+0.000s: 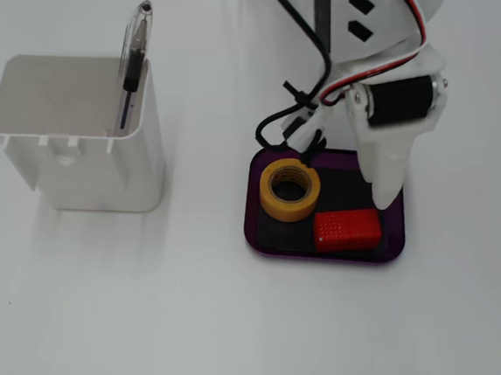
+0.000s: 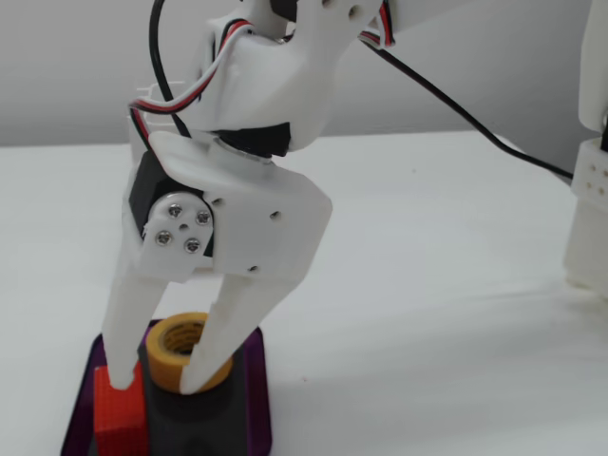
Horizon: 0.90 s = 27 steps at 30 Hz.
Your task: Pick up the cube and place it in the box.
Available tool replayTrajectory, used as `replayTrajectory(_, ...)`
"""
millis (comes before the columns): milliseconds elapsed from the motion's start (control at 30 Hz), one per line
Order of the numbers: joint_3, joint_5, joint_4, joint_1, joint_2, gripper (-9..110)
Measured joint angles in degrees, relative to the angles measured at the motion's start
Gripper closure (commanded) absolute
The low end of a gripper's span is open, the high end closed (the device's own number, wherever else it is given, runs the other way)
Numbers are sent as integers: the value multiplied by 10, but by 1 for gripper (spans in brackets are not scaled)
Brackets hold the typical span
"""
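Observation:
The red cube (image 1: 347, 230) lies flat on the black bottom of the purple box (image 1: 393, 254), in its lower right part as the top-down fixed view shows it. In the side fixed view the cube (image 2: 119, 419) rests at the left of the box (image 2: 257, 399). My gripper (image 1: 381, 186) hangs open just above the box, its lower fingertip close over the cube's upper edge. From the side, the gripper (image 2: 157, 382) straddles empty air, one finger by the cube and the other in front of the tape roll.
A yellow tape roll (image 1: 290, 189) also sits in the box, left of the cube. A tall white container (image 1: 79, 142) with a pen (image 1: 135, 55) stands at the left. Black cables (image 1: 284, 120) hang by the wrist. A white structure (image 2: 589, 209) stands at the right edge.

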Motion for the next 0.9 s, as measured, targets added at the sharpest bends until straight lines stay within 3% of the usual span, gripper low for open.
replayTrajectory(300,-75,0,106,11,17,88)
replayTrajectory(600,-125,0,254,14,219,88)
replayTrajectory(900,80,0,294,36,447,88)
